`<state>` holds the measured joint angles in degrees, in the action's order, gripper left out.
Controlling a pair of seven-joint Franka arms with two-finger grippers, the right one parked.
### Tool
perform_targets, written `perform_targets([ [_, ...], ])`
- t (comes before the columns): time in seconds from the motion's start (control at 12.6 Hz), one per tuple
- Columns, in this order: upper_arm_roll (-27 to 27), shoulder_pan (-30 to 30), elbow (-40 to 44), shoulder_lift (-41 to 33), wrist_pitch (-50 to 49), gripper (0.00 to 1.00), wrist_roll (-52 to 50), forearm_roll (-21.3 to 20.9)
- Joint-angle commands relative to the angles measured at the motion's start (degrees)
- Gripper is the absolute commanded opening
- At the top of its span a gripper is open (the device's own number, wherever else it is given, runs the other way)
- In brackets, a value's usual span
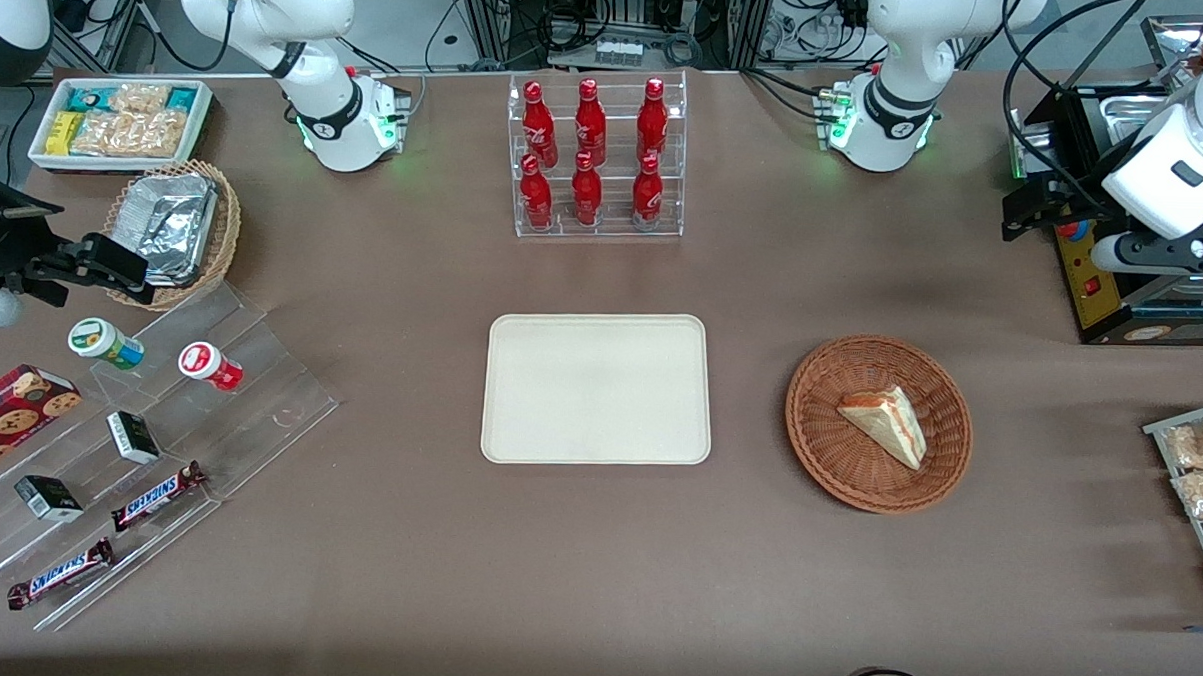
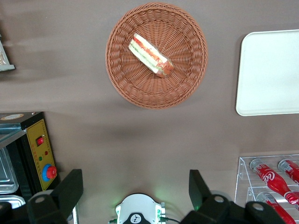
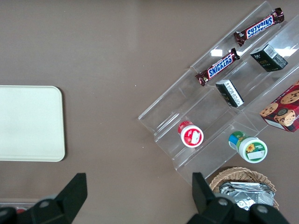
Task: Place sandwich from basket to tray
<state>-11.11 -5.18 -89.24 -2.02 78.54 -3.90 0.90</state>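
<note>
Triangular white-bread sandwich (image 2: 151, 55) | in round reddish-brown wicker basket (image 2: 122, 79) | well below raised gripper (image 2: 135, 193) | wide open, empty

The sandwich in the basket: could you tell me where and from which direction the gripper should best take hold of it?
Probably from straight above, closing across the sandwich's two flat bread faces near mid-length. It lies as a long wedge with its red and green filling edge facing up, so the pale bread sides offer parallel surfaces. The basket is shallow, so its rim should not obstruct a descent. The gripper hangs open, high above the table, empty.
</note>
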Motion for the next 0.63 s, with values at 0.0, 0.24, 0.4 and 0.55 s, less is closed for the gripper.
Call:
perform_targets([
  [0.0,-0.40,0.25,0.30,1.05,0.20,1.00,0.21,-4.20],
  [0.24,-0.32,0.35,0.03,5.70,2.83,1.00,-0.49,-4.42],
  [0.4,-0.32,0.26,-0.23,10.18,6.78,1.00,-9.84,-4.41],
  [0.55,-0.32,-0.09,-1.72,12.83,11.60,1.00,-21.36,-5.03],
])
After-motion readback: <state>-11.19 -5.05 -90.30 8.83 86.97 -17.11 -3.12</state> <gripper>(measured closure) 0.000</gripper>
